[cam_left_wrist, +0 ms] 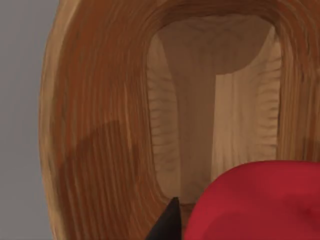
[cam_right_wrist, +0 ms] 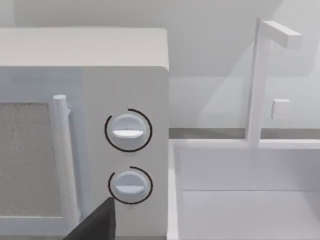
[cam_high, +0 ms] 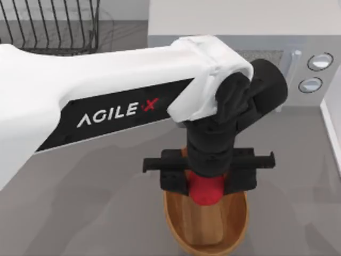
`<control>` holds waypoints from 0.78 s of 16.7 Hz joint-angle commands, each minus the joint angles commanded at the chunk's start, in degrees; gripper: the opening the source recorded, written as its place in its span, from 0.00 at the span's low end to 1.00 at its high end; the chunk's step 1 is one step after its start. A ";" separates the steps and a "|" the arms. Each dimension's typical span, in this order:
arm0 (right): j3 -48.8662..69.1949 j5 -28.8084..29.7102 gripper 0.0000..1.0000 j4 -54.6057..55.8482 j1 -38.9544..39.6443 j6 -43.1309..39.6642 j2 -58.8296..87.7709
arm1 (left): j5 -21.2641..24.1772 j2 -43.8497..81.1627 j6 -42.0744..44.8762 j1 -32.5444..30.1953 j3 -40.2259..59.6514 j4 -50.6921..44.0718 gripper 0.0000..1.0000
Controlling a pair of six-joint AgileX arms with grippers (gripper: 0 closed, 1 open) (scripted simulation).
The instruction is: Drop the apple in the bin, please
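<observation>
The red apple [cam_high: 206,189] hangs between the black fingers of my left gripper [cam_high: 208,184], which is shut on it just above the bin [cam_high: 237,226], an oval brown wooden basket. My left arm stretches across from the table's left. In the left wrist view the apple [cam_left_wrist: 260,200] is close up over the bin's ribbed wall [cam_left_wrist: 100,125] and its flat, lighter bottom. My right gripper [cam_right_wrist: 97,222] is off to the right, facing the microwave.
A black wire dish rack [cam_high: 50,26] stands at the back left. A white microwave [cam_high: 298,58] with two round knobs sits at the back right. Beside it are a white sink [cam_right_wrist: 250,200] and a faucet [cam_right_wrist: 260,80].
</observation>
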 joint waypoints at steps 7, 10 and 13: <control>0.00 0.00 1.00 0.00 0.00 0.00 0.00 | 0.00 0.00 0.00 0.00 0.00 0.00 0.68; 0.00 0.00 1.00 0.00 0.00 0.00 0.00 | 0.00 0.00 0.00 0.00 0.00 0.00 0.90; 0.00 0.00 1.00 0.00 0.00 0.00 0.00 | 0.00 0.00 0.00 0.00 0.00 0.00 1.00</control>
